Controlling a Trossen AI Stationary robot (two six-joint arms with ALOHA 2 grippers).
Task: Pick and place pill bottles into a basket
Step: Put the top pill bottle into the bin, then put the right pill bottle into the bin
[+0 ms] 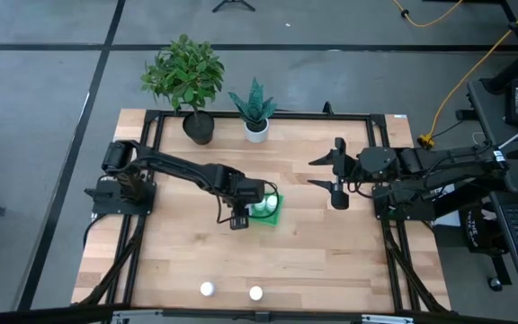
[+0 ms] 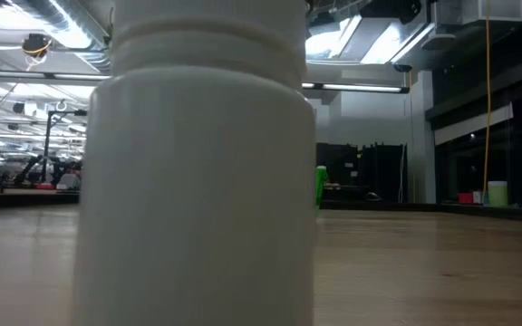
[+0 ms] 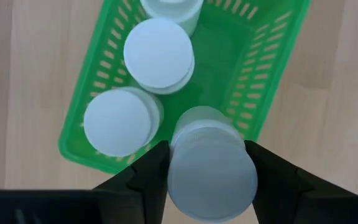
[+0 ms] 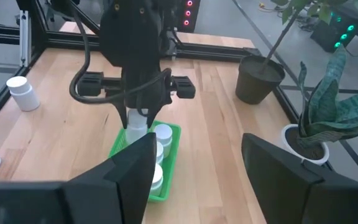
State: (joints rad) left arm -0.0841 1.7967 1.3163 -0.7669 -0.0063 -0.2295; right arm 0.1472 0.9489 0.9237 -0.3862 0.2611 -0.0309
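Observation:
The green basket [image 3: 263, 68] lies mid-table and also shows in the high view [image 1: 275, 214]. Three white pill bottles [image 3: 159, 53] [image 3: 115, 119] [image 3: 169, 9] stand in it. My left gripper [image 3: 207, 149] is over the basket's end, shut on another white bottle [image 3: 210, 168]; it shows in the right wrist view too [image 4: 135, 127]. Two more bottles [image 1: 207, 289] [image 1: 255, 292] stand near the table's near edge; one fills the low view [image 2: 198, 181]. My right gripper [image 1: 331, 175] waits open and empty at the table's right. My left gripper pinches the bottle's capped upper end [image 3: 176, 171] between its two fingers, one on each side. The fingers come from above, pointing down. The bottle is upright, its lower end inside the basket's corner; whether it stands on the basket's floor I cannot tell.
A leafy plant in a black pot [image 1: 187, 76] and a spiky plant in a white pot [image 1: 257, 112] stand at the table's far edge. Bare wood lies between the basket and the two bottles by the near edge.

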